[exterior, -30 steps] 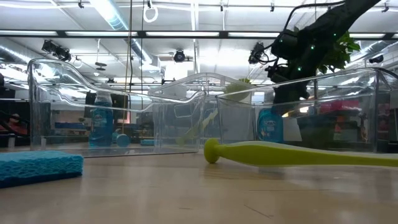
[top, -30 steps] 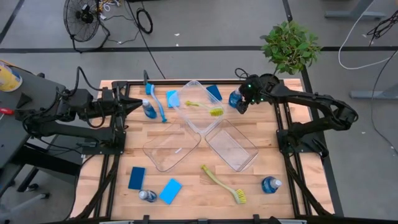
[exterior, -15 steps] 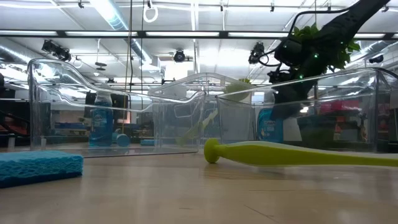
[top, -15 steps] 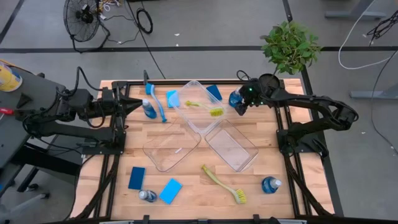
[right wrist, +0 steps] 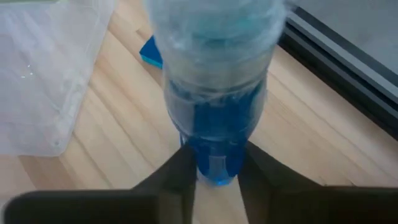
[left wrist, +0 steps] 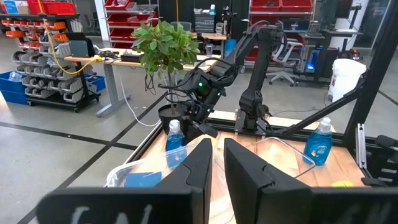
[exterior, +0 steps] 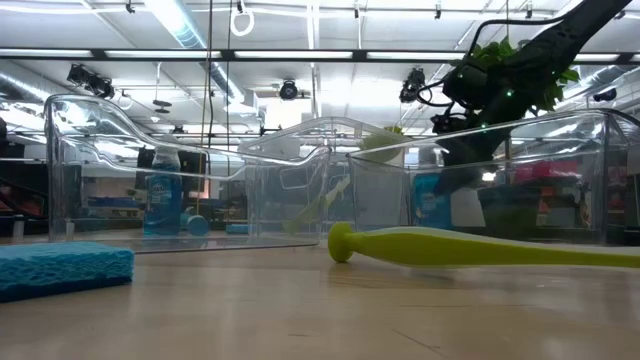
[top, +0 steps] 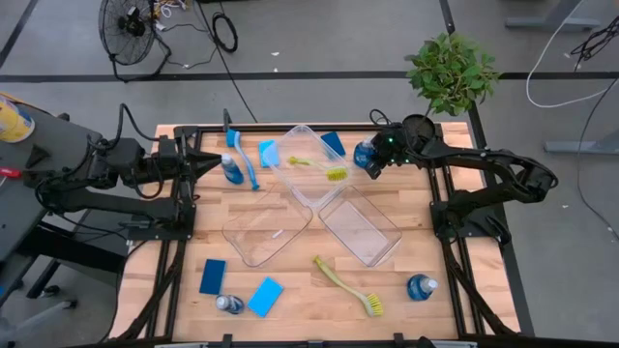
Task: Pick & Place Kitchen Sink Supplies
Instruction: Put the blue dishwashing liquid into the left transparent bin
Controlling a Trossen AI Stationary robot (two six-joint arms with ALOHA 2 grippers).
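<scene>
Right pincer point(right wrist: 214, 163) clamps clear, blue-filled bottle point(right wrist: 214, 93).

high: straight down | low: table level | wrists: forward (both high, low show bins point(top: 311, 193))

A small clear bottle of blue liquid point(right wrist: 214, 81) stands upright between the right gripper's point(right wrist: 214, 171) two dark fingers point(right wrist: 177, 171), which press on it from both sides.

Another bottle point(top: 231, 170) stands just ahead of the left gripper's point(top: 213, 163) fingertips, beside a blue brush point(top: 244, 159). Beyond that lie a light-blue sponge point(top: 268, 152), a yellow-green brush point(top: 319, 167) and a dark-blue sponge point(top: 333, 143).

Well apart from both sets of fingers lie a second yellow-green brush point(top: 346, 286), two more bottles point(top: 421, 286) point(top: 228, 304) and two more sponges point(top: 213, 275) point(top: 265, 297).
</scene>
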